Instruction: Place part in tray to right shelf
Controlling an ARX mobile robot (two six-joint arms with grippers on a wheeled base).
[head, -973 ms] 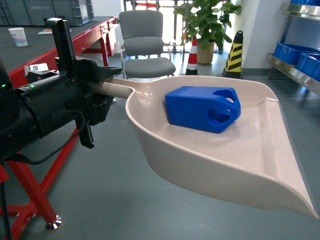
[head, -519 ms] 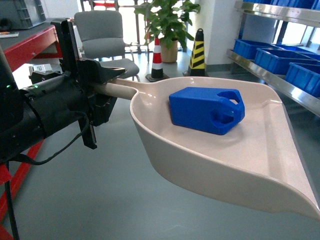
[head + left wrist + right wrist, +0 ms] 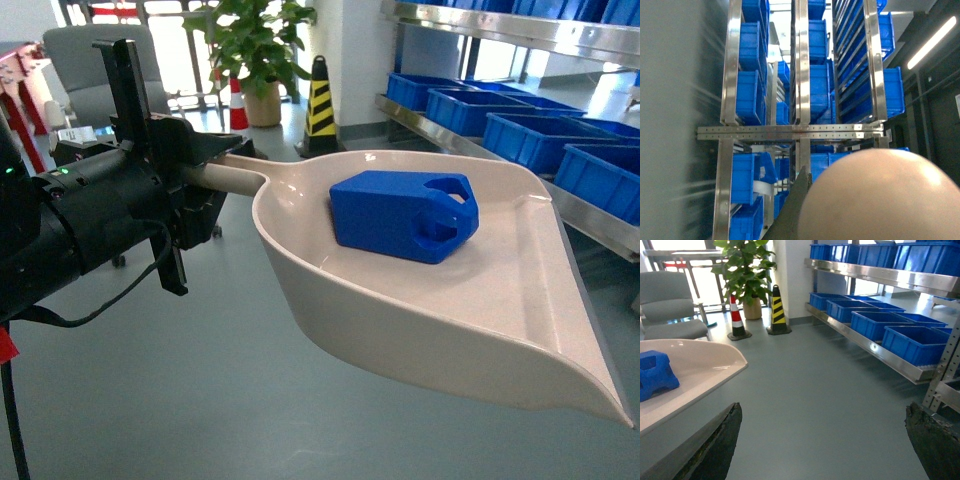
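The left gripper (image 3: 205,160) clamps the tray (image 3: 480,330) by its handle. The blue part (image 3: 403,215) lies in the scoop just beyond it. The right gripper (image 3: 825,442) hangs spread wide, the shelf (image 3: 875,347) ahead to its right.

part (image 3: 403,214) in tray (image 3: 500,310), shelf (image 3: 600,215) w/ crates (image 3: 535,135) at right, plant (image 3: 250,50) behind

Our black arm and worn pads

Our left arm (image 3: 90,215) is a fat matte-black cylinder with a tiny green light near its rear, and a thin black cable (image 3: 110,300) loops beneath it. Ahead of it sits a blocky black gripper (image 3: 205,165) with a flat upright black bar (image 3: 125,75) rising above. In the right wrist view, our two dark fingers (image 3: 720,445) look rough and worn along their edges.
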